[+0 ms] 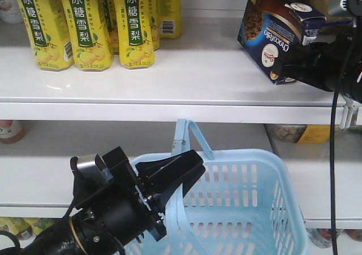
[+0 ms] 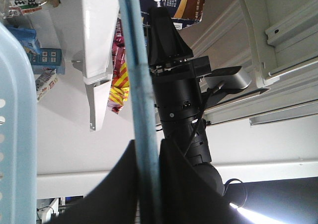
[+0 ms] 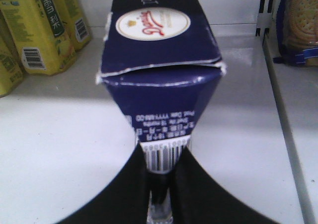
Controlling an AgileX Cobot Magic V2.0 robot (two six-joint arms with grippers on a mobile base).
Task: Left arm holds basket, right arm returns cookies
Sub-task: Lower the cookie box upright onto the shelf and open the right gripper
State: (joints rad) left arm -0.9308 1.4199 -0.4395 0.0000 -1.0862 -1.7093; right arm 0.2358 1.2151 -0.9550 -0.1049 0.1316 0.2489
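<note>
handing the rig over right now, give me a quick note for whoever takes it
Left gripper: shut on the basket handle, holding the pale blue basket up in front of the lower shelf.
Right gripper: shut on the cookies, at the barcode end.
Done: the carton is out of the basket and up at the top shelf, tilted, to the right of the yellow bottles.
Left: set the carton down on the shelf, release, withdraw. Keep the basket steady.

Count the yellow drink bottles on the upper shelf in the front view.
At least 5: three in front at left, others behind them. More may be hidden behind or off-frame.
</note>
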